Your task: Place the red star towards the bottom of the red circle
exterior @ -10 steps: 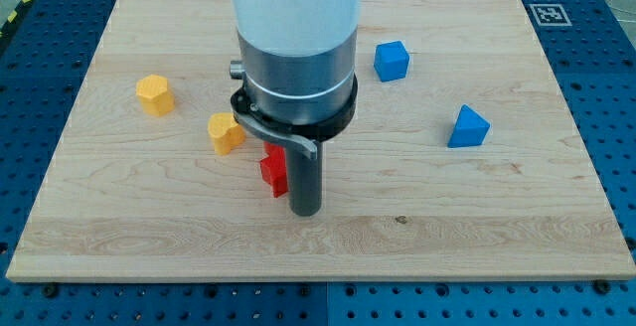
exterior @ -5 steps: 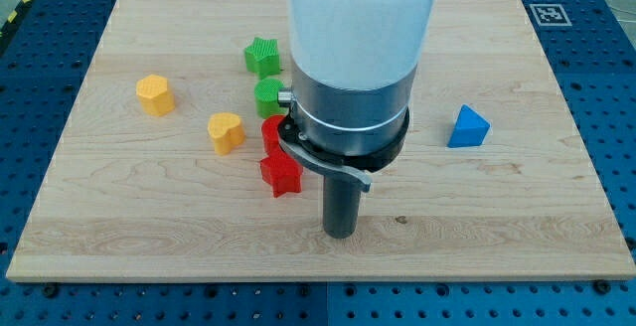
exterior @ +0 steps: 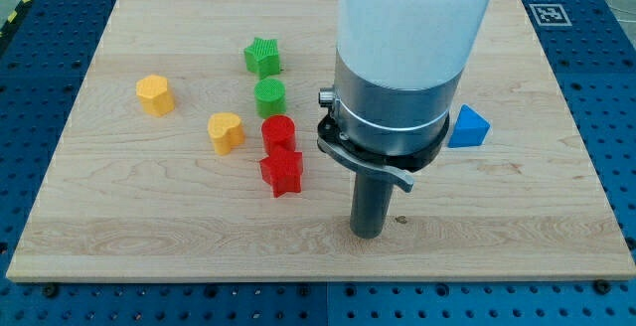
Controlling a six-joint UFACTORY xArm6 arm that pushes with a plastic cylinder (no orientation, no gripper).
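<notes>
While the rod is standing upright over the lower middle of the board, my tip point(exterior: 369, 235) is resting on bare wood, clear to the view's right of the red star point(exterior: 281, 173) and touching no block. You're not working with jaws here: the arm is ending in a plain rod, so it is holding nothing and has nothing to open or close.

Look to the tip's left and you're seeing the red star sitting directly below the red circle point(exterior: 278, 132), the two looking as if they're touching. Above the red circle the green cylinder point(exterior: 269, 97) is sitting close, and the green star point(exterior: 262, 56) is lying further toward the view's top, so the four are forming a near-vertical column.

You're also finding the yellow heart-shaped block point(exterior: 227, 132) just left of the red circle, and a second yellow block point(exterior: 155, 94) sitting well apart toward the view's left. On the right, the blue triangular block point(exterior: 470, 127) is peeking out from behind the arm's body. The wooden board point(exterior: 517, 217) is lying on a blue perforated table point(exterior: 616, 87).
</notes>
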